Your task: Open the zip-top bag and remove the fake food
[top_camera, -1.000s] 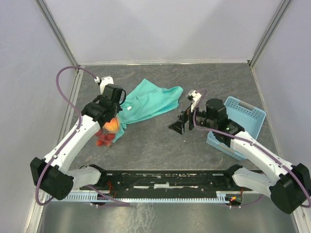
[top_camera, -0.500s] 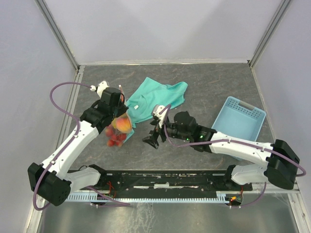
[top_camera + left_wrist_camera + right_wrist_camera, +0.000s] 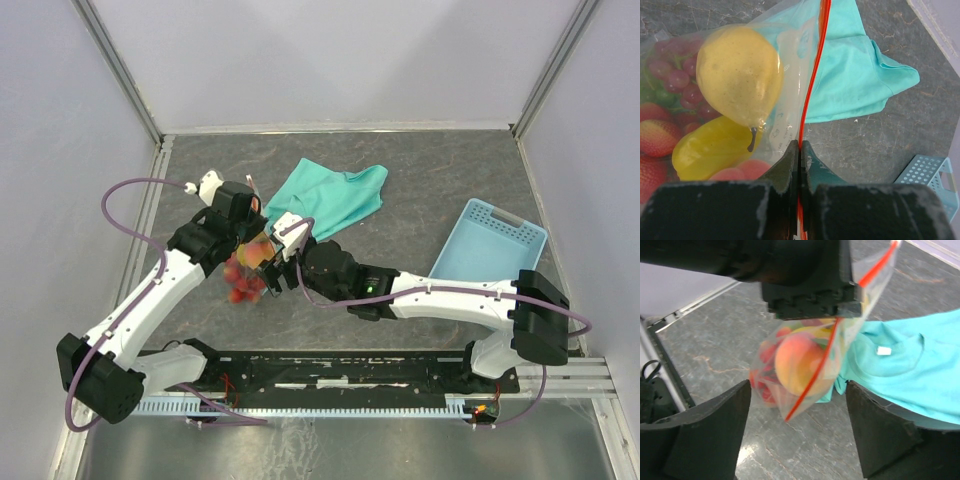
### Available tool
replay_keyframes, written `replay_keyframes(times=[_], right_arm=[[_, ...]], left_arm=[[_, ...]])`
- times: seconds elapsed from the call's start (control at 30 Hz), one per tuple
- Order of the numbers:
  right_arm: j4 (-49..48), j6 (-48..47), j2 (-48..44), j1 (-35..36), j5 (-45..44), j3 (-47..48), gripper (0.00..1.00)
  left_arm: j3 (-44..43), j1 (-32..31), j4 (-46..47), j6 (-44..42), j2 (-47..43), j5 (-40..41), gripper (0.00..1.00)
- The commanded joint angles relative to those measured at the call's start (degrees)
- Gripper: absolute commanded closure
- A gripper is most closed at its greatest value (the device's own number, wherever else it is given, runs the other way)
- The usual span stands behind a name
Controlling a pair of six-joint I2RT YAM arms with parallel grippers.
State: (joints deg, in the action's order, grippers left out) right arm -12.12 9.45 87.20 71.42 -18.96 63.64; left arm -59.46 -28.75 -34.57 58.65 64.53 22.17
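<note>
The clear zip-top bag hangs in the air, held by its orange-red zip strip. My left gripper is shut on that strip. Inside the bag I see fake food: a yellow pear-like fruit, another yellow piece, dark red grapes, red berries and an orange-pink peach. My right gripper is open and empty, its jaws standing wide to either side of the bag's lower corner without touching it.
A teal cloth lies on the table just behind the bag. A light blue tray stands at the right. The enclosure walls bound the table at left, right and back.
</note>
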Motion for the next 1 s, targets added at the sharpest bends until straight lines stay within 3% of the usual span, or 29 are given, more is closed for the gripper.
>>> replay_keyframes(times=[0.0,0.2,0.43,0.57,0.67,0.77,0.93,0.97], right_arm=[[0.1,3.0,-0.3,-0.1,-8.7,1.6,0.21],[2.0,3.6,1.0,-0.1,-7.9,3.4,0.44],[5.0,5.1,3.8,-0.1,-9.0,5.5,0.61],[4.9,4.8,3.1,-0.3,-10.2,4.8,0.87],[4.2,3.9,0.7,-1.0,-10.2,3.5,0.98],[4.3,2.9,-2.8,-2.9,-8.7,1.6,0.98],[7.0,2.1,-10.0,-8.0,-4.1,-2.5,0.98],[7.3,2.1,-11.4,-9.4,-2.7,-4.3,0.98]], left_arm=[[-1.4,-0.4,3.1,3.1,-2.9,1.2,0.97],[-1.1,-0.3,3.2,3.6,-3.6,0.3,0.97],[0.0,-0.3,3.9,3.2,-5.2,0.0,0.97],[0.7,-0.4,4.7,2.6,-5.8,-1.3,0.97],[1.1,-0.4,6.0,1.1,-6.4,-2.9,0.95],[1.6,-0.4,8.1,-2.5,-7.6,-5.0,0.78],[5.4,-0.3,18.1,-15.2,-12.7,-13.1,0.32],[7.1,-0.4,20.0,-17.9,-14.6,-14.1,0.28]])
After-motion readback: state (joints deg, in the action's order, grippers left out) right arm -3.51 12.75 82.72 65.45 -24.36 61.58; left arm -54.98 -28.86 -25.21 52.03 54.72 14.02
